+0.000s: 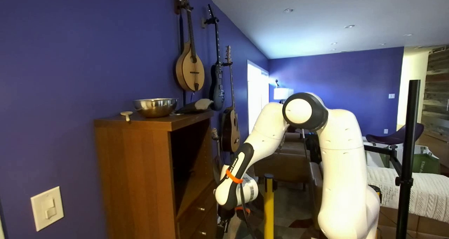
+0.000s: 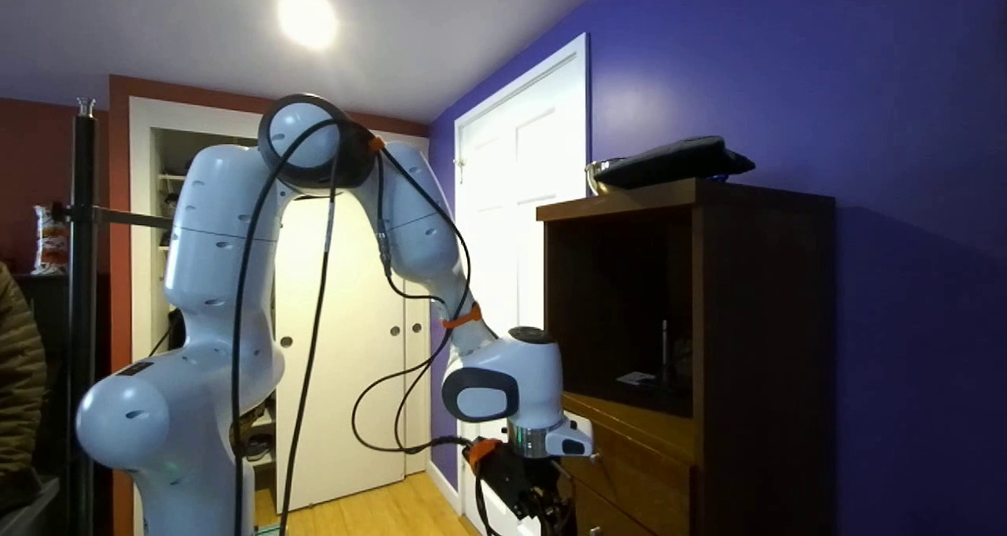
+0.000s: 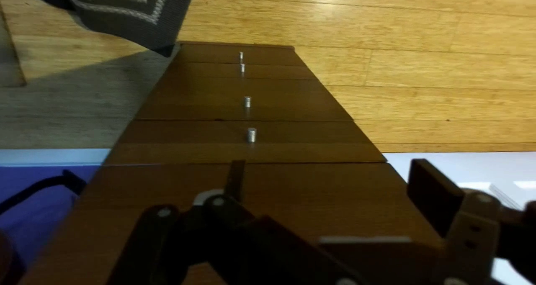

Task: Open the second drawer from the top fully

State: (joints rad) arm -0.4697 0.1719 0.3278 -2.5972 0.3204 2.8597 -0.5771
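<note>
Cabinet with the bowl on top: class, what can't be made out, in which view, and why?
Second drawer from the top: contents hidden by its front in the wrist view.
Bowl: inside hidden by its side in an exterior view.
Cabinet: lower sides cut off by the bottom edge in both exterior views.
Thin upright item in the open compartment: too dark to name in an exterior view.

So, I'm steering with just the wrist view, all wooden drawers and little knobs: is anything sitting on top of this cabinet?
Observer: Yes, a metal bowl sits on top of the wooden cabinet.
Visitor: And what's holding up these fingers?
Observer: A white jointed arm, bent like an arch, with its far end near the drawers.
Visitor: Anything on the wall higher up?
Observer: A stringed instrument with a pale wooden body hangs there, above the bowl's level.
</note>
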